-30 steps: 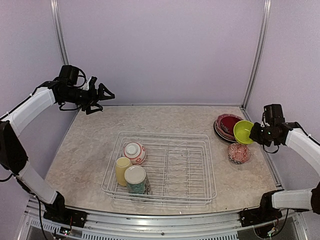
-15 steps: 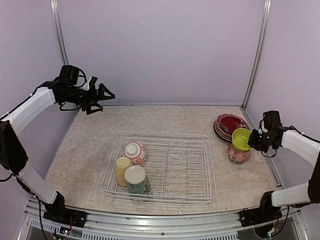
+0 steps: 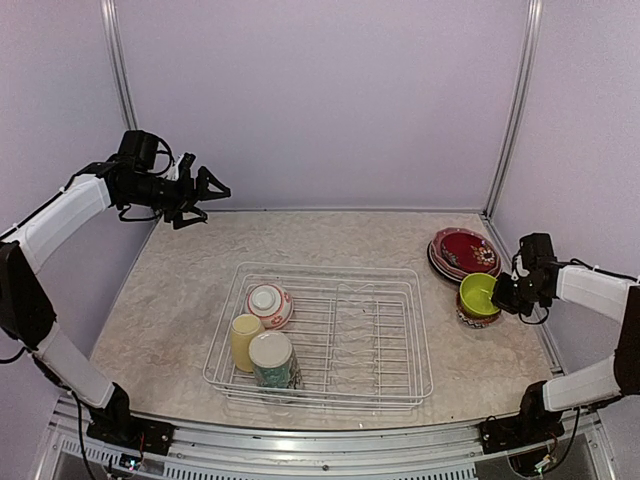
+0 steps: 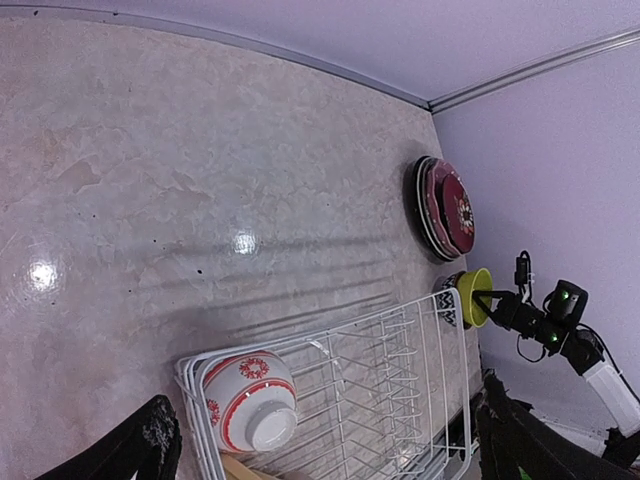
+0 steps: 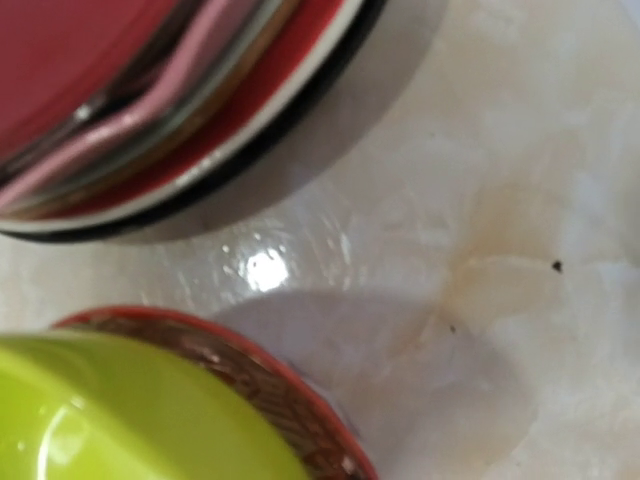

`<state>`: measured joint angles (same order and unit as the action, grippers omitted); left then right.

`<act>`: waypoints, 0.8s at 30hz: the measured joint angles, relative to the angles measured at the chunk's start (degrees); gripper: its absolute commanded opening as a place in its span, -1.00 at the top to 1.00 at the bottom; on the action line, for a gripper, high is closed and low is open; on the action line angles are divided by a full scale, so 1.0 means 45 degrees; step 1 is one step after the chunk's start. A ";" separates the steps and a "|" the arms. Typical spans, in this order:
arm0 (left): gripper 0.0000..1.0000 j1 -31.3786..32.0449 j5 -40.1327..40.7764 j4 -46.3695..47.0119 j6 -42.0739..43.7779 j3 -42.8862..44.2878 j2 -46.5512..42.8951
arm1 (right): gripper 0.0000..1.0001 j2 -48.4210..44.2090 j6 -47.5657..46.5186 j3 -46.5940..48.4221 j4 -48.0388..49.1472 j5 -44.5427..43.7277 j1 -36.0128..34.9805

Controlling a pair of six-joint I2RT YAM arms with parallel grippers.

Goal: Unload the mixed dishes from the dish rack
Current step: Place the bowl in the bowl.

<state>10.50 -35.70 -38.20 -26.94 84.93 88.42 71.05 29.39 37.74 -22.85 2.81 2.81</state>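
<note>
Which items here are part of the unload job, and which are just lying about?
Job: rack; in it a red-and-white bowl, yellow mug, floral cup; out already, plate stack, patterned bowl, green bowl in the right pincer.
Not job: table, frame posts.

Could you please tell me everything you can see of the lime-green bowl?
The lime-green bowl is small, glossy and plain, ceramic or plastic by its look. It sits upright, mouth up, nested in the red-patterned bowl, just in front of the plate stack. The right gripper is shut on its right rim.
</note>
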 measured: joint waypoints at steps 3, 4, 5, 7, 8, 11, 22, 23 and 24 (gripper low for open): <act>-0.98 0.0000 -0.0039 0.0000 -0.0005 0.0000 0.0000 | 0.81 0.0005 -0.0199 -0.0019 0.0010 -0.0024 0.0000; -0.98 0.0000 -0.0063 0.0000 -0.0005 0.0000 0.0000 | 0.74 0.0005 -0.0282 -0.0019 0.0005 -0.0049 0.0000; -0.98 0.0000 -0.0063 0.0000 -0.0005 0.0000 0.0000 | 0.66 0.0005 -0.0350 -0.0019 0.0000 -0.0068 0.0000; -0.98 0.0000 -0.0063 0.0000 -0.0005 0.0000 0.0000 | 0.51 0.0015 -0.0423 -0.0019 0.0005 -0.0058 0.0000; -0.98 0.0000 -0.0063 0.0000 -0.0005 0.0000 0.0000 | 0.39 0.0015 -0.0515 -0.0019 0.0010 -0.0053 0.0000; -0.98 0.0005 -0.0083 0.0000 -0.0005 0.0000 0.0000 | 0.15 0.0000 -0.0733 0.0005 -0.0058 -0.0141 0.0000; -0.98 0.0413 -0.0053 0.0000 0.0058 0.0000 0.0000 | -0.59 -0.1627 -0.1491 0.1039 -0.0860 -0.0622 -0.0097; -0.98 0.0495 -0.0010 -0.0005 0.0083 0.0000 0.0000 | -0.57 -0.1744 -0.1583 0.1205 -0.0855 -0.0636 -0.0180; -0.98 0.0563 0.0029 -0.0005 0.0107 0.0000 0.0000 | -0.52 -0.1792 -0.1603 0.1287 -0.0855 -0.0631 -0.0223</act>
<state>13.04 -35.57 -38.22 -26.46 84.93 88.42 62.98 22.17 43.53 -26.70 -0.03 1.80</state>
